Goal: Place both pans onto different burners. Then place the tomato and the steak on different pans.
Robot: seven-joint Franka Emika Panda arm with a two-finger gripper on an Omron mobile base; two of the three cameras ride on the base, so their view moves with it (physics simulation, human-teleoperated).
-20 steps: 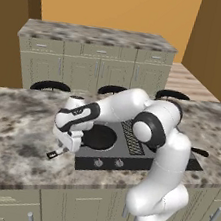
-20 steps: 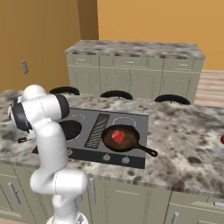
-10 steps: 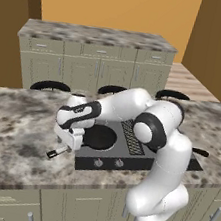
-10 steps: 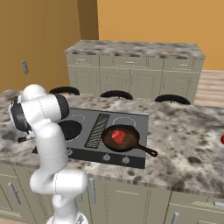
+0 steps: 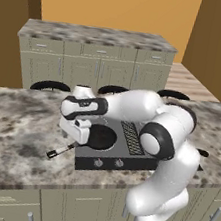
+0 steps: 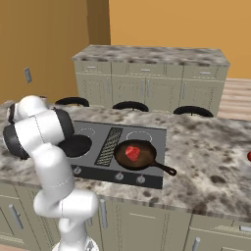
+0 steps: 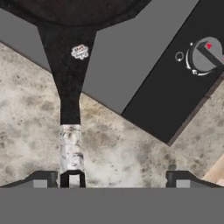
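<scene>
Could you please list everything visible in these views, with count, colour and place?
black pan: one, all black, on the cooktop's left side, its light-tipped handle reaching out over the counter.
brown pan: one, brown inside with a black handle, on the cooktop's right side.
steak: one, red-pink, lying in the brown pan.
tomato: one, red, at the far right edge of the counter, partly cut off.
cooktop: one, dark grey, set into the counter.
knobs: several, grey, on the cooktop's front strip.
counter: one, marbled grey-brown.
cabinets: a grey-green row behind.
gripper: one, dark fingertips, open, above the black pan's handle, holding nothing.
</scene>
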